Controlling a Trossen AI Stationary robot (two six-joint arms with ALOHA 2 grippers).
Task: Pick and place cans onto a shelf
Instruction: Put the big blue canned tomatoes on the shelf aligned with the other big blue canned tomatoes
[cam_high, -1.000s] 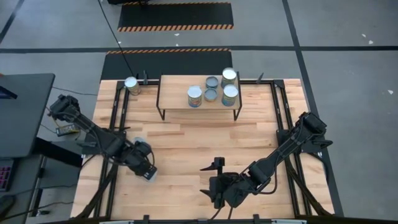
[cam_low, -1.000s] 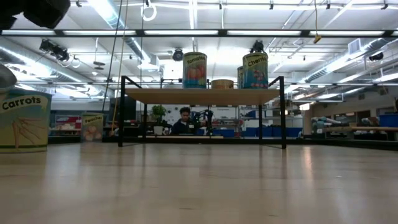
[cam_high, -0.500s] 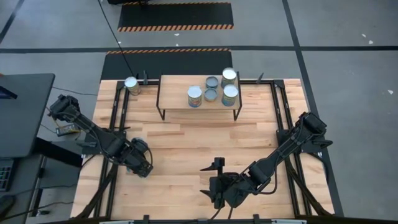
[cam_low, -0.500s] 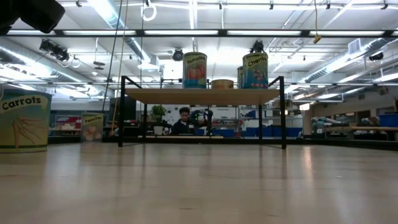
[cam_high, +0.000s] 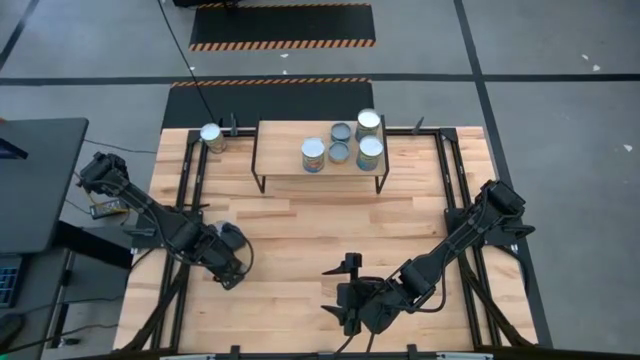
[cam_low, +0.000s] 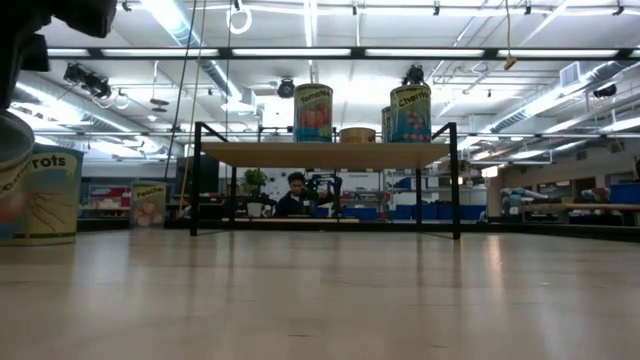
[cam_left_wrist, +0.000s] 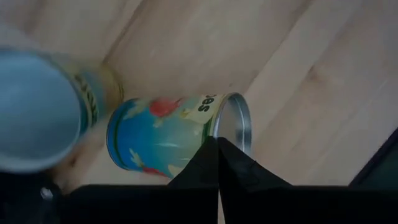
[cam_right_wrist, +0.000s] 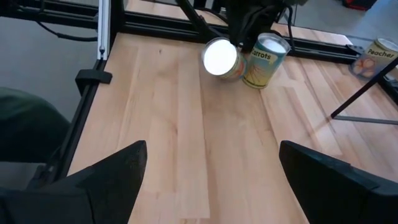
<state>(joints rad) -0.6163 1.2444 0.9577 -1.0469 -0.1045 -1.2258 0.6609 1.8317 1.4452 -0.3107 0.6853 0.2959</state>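
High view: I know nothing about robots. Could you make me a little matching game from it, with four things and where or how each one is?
Things:
1. left claw
2. right claw
3. lone silver-topped can
4. two dull-topped cans

Places or states:
A. on the shelf board
B. open wide, near the table's front edge
C. shut, over the table's left side
D. on the tabletop, just off the shelf's left end

Pairs: 1-C, 2-B, 3-D, 4-A
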